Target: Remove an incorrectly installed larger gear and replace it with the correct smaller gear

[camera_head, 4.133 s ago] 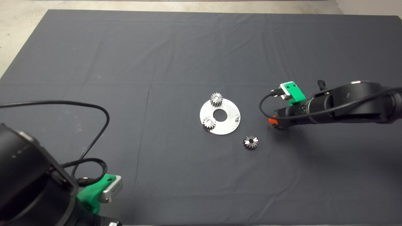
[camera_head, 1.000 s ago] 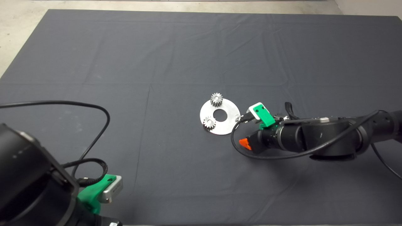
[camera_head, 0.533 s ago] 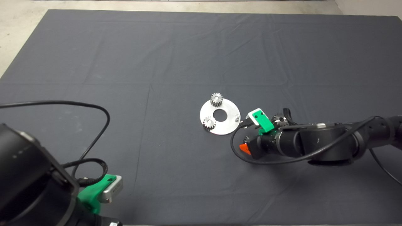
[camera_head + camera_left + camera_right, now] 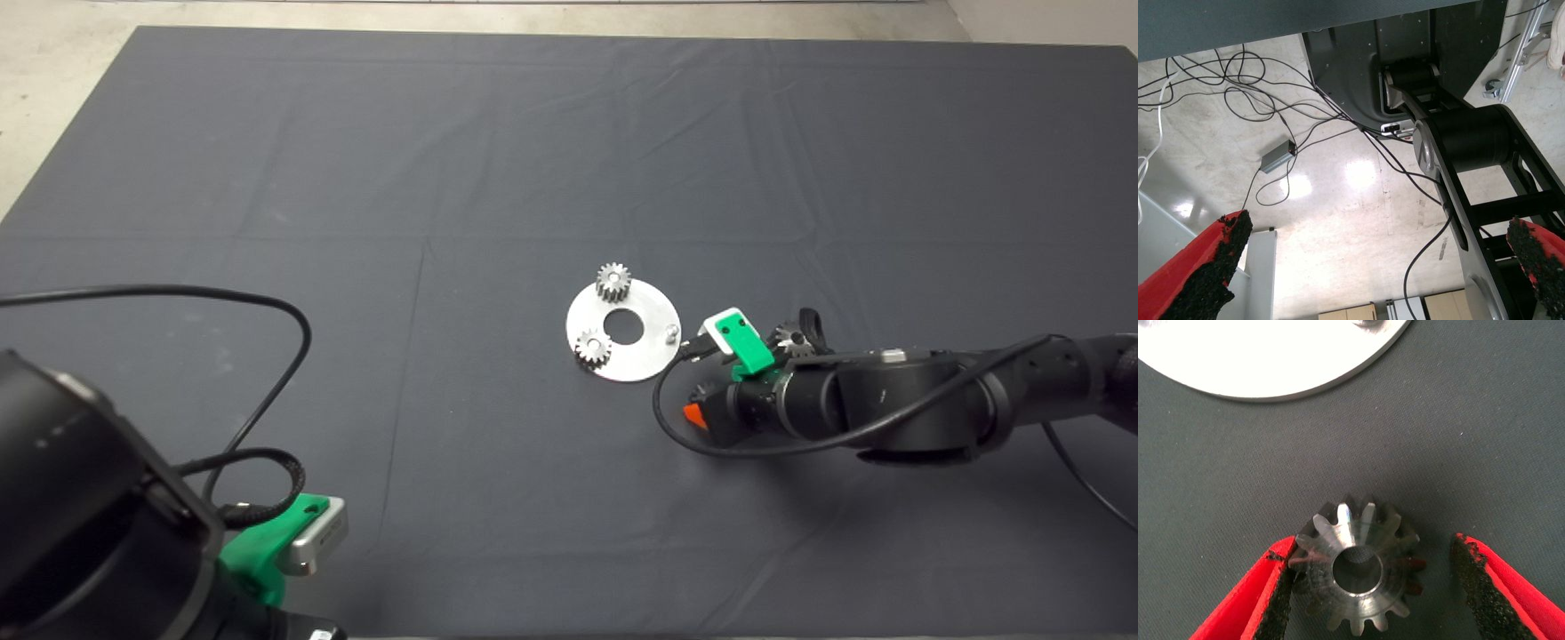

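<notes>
The smaller gear (image 4: pixel 1355 577) lies flat on the mat, just off the rim of the round steel plate (image 4: pixel 645 356). My right gripper (image 4: pixel 698 402) is down around it and open. In the right wrist view one finger pad (image 4: pixel 1275 587) touches the teeth, while the other pad (image 4: pixel 1471 580) stands clear of them. The larger gear (image 4: pixel 791 339) rests on the mat right of the plate, partly hidden behind my right wrist. Two small gears (image 4: pixel 613 281) (image 4: pixel 591 348) sit on the plate. A bare peg (image 4: pixel 673 332) stands at the plate's right edge.
My left gripper (image 4: pixel 1378 227) is parked open at the lower left, its wrist view showing floor, cables and a black frame. A black cable (image 4: pixel 267 307) loops over the mat's left side. Pale floor borders the mat at the far left corner.
Four seconds ago my right gripper was further right, by the larger gear. It has since swung down-left to the loose smaller gear. In the last half second it barely moved.
</notes>
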